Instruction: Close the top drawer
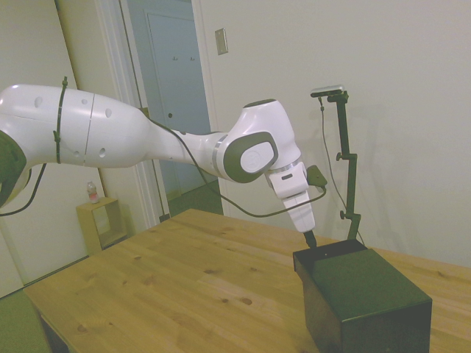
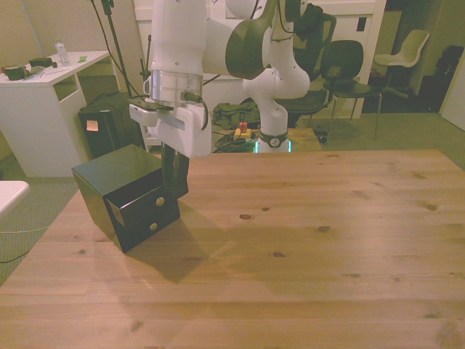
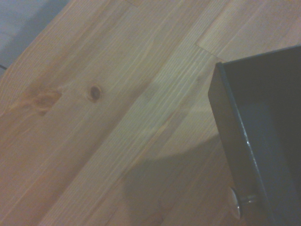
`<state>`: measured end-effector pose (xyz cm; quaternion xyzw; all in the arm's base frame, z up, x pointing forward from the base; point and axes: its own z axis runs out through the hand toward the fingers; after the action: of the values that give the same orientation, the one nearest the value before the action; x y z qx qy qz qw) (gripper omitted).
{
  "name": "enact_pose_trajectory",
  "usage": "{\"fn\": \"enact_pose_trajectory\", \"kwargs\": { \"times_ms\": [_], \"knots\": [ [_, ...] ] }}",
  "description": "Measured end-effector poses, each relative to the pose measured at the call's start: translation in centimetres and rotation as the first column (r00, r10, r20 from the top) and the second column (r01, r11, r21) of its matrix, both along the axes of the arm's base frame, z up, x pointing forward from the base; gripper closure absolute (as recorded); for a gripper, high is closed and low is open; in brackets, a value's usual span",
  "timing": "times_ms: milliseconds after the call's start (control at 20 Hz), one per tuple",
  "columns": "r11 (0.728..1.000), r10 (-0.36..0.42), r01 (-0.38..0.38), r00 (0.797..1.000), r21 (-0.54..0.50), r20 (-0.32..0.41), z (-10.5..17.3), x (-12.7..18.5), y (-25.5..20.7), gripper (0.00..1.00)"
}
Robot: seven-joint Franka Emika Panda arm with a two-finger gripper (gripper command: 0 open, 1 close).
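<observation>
top drawer (image 2: pixel 155 195): protrudes from cabinet (image 2: pixel 116 174) at the front view's left, partly open
gripper (image 2: pixel 174 190): at drawer front; jaw state: cannot tell
left: push fully shut

The black cabinet (image 2: pixel 120 193) stands near the bench's (image 2: pixel 305 247) corner at the front view's left, and its top drawer (image 2: pixel 161 190) sticks out a little toward the middle. The hand (image 2: pixel 174 182) hangs just at the drawer's front, so there is little room there. The rest of the bench, toward the front view's right and the near edge, lies open for passing.
</observation>
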<state>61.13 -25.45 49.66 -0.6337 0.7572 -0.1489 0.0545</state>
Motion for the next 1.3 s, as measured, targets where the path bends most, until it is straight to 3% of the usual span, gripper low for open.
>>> {"fn": "enact_pose_trajectory", "kwargs": {
  "times_ms": [1300],
  "knots": [
    [0.994,-0.096,0.099,0.994,0.055,-0.061,0.0,-6.1,-2.3,1.0]
  ]
}}
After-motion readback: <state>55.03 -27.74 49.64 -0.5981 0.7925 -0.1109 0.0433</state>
